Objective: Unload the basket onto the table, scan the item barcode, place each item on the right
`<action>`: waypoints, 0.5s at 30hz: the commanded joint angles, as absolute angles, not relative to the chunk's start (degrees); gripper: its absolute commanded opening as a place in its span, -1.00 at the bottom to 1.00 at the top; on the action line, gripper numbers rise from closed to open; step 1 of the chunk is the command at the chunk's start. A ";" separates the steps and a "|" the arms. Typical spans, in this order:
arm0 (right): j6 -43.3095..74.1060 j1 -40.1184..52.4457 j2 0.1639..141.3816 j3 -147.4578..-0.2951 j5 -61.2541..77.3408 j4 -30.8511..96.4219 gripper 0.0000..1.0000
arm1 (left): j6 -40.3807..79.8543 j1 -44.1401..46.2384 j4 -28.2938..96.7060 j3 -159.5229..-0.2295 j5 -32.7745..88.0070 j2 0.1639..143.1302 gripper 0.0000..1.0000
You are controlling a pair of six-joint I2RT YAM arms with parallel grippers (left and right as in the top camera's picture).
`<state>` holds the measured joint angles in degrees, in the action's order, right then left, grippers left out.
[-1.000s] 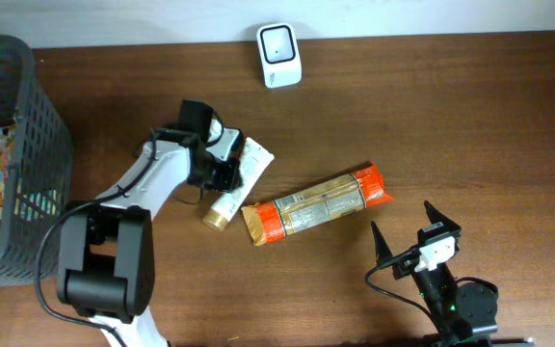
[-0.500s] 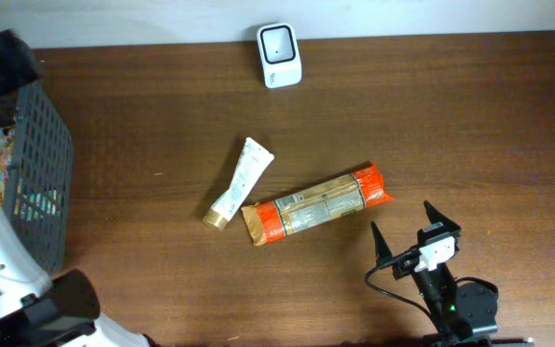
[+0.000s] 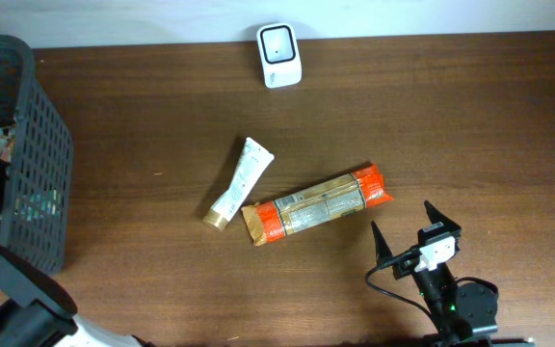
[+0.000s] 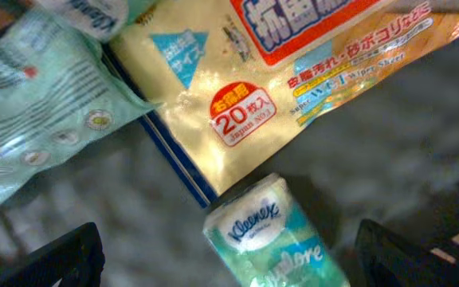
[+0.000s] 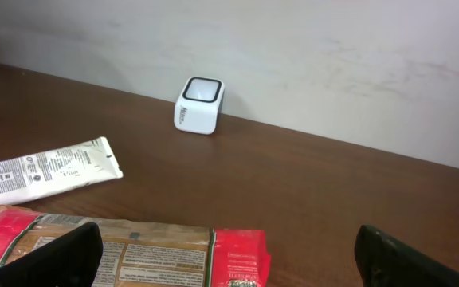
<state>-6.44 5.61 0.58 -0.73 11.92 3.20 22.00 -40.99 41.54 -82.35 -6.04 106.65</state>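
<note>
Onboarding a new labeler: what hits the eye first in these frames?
A long orange-and-gold foil packet lies mid-table, a white tube with a gold cap angled at its left end. A small white cube scanner sits at the far edge. The left wrist view looks down on a yellow wipes pack and a teal Kleenex tissue pack.

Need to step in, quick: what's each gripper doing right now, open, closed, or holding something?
Left gripper: open, holding nothing, above a Kleenex pack.
Right gripper: open, holding nothing.
</note>
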 commanded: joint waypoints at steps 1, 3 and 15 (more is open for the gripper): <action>-6.66 5.21 0.21 -0.32 11.84 3.29 0.98 | 18.31 -39.05 39.83 -82.13 -6.39 111.37 0.99; -6.66 5.21 0.21 -0.32 11.84 3.29 0.98 | 18.33 -37.71 38.57 -82.13 -6.48 114.96 0.98; -6.66 5.21 0.21 -0.32 11.81 3.29 0.98 | 16.14 -36.80 44.62 -89.45 -6.48 119.98 -1.00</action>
<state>-6.44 5.61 0.58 -0.73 11.92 3.20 17.54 -37.23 39.18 -84.38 -7.14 117.34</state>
